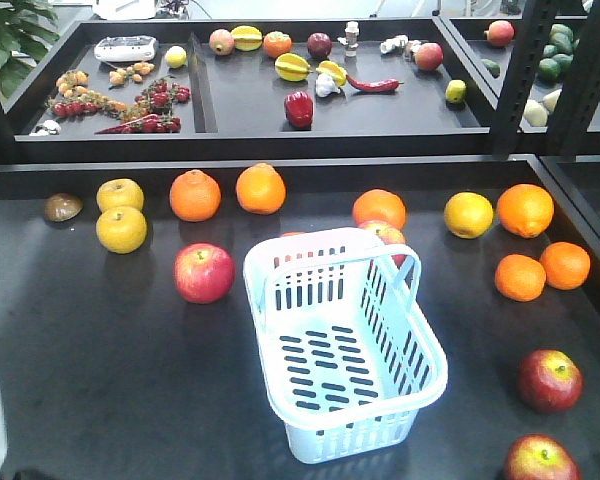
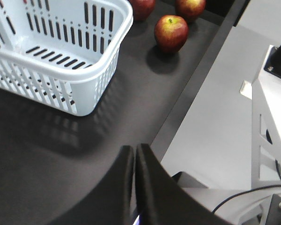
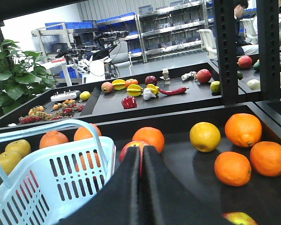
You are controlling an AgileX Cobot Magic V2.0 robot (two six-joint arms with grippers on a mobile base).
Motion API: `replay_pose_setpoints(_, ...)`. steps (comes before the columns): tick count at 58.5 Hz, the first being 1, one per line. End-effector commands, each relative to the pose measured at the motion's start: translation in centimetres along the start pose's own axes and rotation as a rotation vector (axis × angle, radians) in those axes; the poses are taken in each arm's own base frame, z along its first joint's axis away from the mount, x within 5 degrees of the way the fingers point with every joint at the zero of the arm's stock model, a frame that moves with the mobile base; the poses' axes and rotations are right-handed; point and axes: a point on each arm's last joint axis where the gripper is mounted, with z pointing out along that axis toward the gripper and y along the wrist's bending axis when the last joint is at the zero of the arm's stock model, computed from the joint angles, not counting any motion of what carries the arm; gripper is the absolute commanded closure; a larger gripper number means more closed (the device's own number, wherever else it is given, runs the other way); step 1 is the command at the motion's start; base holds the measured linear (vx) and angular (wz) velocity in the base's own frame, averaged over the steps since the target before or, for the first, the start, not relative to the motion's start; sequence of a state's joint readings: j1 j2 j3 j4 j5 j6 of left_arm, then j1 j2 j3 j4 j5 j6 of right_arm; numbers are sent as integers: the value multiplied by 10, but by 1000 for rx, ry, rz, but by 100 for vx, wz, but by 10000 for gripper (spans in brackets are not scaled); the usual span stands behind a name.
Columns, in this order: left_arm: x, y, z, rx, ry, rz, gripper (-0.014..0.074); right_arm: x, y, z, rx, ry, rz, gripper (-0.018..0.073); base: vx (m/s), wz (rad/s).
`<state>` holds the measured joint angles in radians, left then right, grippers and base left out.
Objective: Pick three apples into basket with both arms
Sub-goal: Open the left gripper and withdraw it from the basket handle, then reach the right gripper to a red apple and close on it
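The pale blue basket (image 1: 352,438) stands empty at the table's middle. Dark red apples lie around it: one to its left (image 1: 203,272), one right behind it (image 1: 385,234), two at the front right (image 1: 550,380) (image 1: 540,462). Neither gripper shows in the front view. My left gripper (image 2: 134,149) is shut and empty, low over the table's front edge; the basket (image 2: 84,89) is at the upper left, and three apples, the nearest (image 2: 171,32), lie beyond it. My right gripper (image 3: 141,150) is shut and empty, with an apple (image 3: 129,148) just past its tips, beside the basket (image 3: 51,183).
Oranges (image 1: 195,195) (image 1: 525,210) and yellow fruits (image 1: 121,228) (image 1: 468,214) lie along the table's back and right side. A raised black rim (image 1: 280,165) and trays of assorted produce (image 1: 298,108) stand behind. A black post (image 1: 525,70) rises at the right. A floor drop (image 2: 225,117) lies past the table's edge.
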<state>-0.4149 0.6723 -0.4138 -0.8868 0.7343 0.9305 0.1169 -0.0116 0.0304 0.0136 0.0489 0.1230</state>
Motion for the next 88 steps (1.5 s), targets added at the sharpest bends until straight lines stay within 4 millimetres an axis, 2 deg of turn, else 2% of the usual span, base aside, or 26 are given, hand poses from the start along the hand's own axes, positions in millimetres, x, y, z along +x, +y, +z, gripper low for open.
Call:
replay_pose_setpoints(1,-4,-1,-4,-30,-137,-83,603,-4,0,-1,-3,-80,7,564,0,0)
replay_pose_setpoints(5,-3,-2,-8,-47,-165,-73,603,-6,0,-1,-7,-96,98,564,0,0)
replay_pose_setpoints(17,-4,-4,-12,-55,-191,-62,603,-11,-2,-2,-24,-156,623,564,0,0)
replay_pose_setpoints(21,-4,-4,-12,-55,-191,-62,603,-11,-3,-2,-24,-159,701,564,0,0)
replay_pose_setpoints(29,-4,-4,-12,-55,-191,-62,603,-11,-2,-2,-25,-132,746,564,0,0)
replay_pose_setpoints(38,-4,-4,-12,-55,-190,-60,603,-37,8,-7,-60,-67,556,564,0,0)
replay_pose_setpoints(46,-4,-3,-12,-61,-194,-61,602,-79,18,-9,-52,64,382,564,0,0)
replay_pose_setpoints(54,-4,-3,-12,-66,-197,-61,602,-114,19,-2,32,282,220,564,0,0)
replay_pose_setpoints(61,-5,-2,-12,-67,-198,-61,602,-138,14,9,114,349,63,564,0,0)
replay_pose_setpoints(68,-5,-2,-12,-67,-198,-61,602,-146,12,22,139,368,-2,564,0,0)
replay_pose_setpoints(78,-5,-2,-12,-67,-198,-61,602,-148,7,58,221,630,-53,536,0,0)
replay_pose_setpoints(82,-5,-2,-12,-67,-198,-61,602,-149,4,74,253,720,-86,484,0,0)
replay_pose_setpoints(88,-5,-2,-12,-68,-198,-61,602,-141,1,98,267,833,-141,317,0,0)
